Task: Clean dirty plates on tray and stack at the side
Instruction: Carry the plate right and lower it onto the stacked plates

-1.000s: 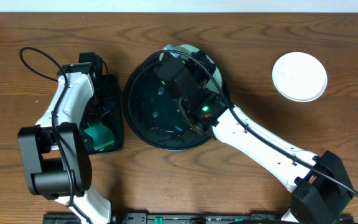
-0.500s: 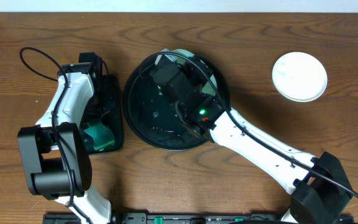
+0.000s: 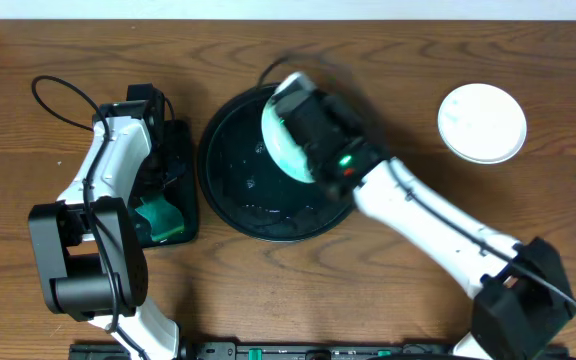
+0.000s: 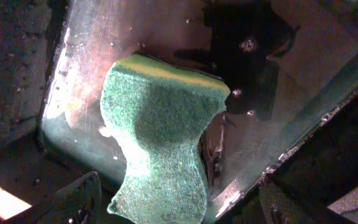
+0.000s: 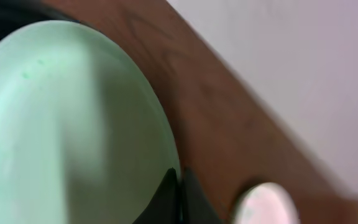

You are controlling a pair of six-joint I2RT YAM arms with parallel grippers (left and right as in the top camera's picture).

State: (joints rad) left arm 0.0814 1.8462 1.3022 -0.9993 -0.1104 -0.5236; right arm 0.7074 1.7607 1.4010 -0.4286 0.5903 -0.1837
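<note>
A pale teal plate [image 3: 281,140] hangs tilted on edge over the round black tray [image 3: 230,175]. My right gripper [image 3: 304,122] is shut on its rim. In the right wrist view the plate [image 5: 67,124] fills the left side, with faint green specks, and the right gripper [image 5: 180,179] pinches its edge. A white plate [image 3: 482,122] lies on the table at the right. My left gripper [image 4: 179,202] stands open just above the green sponge [image 4: 157,137], one finger on each side, apart from it.
The sponge [image 3: 158,218] lies in a small dark rectangular tray [image 3: 180,150] left of the round tray, under the left arm. A black cable [image 3: 63,95] loops over the table at the far left. The far plate [image 5: 266,205] shows blurred beyond the right fingers.
The right gripper has lowered the teal plate a little and tipped it up on edge; the arm is blurred with motion. The left arm has not moved.
</note>
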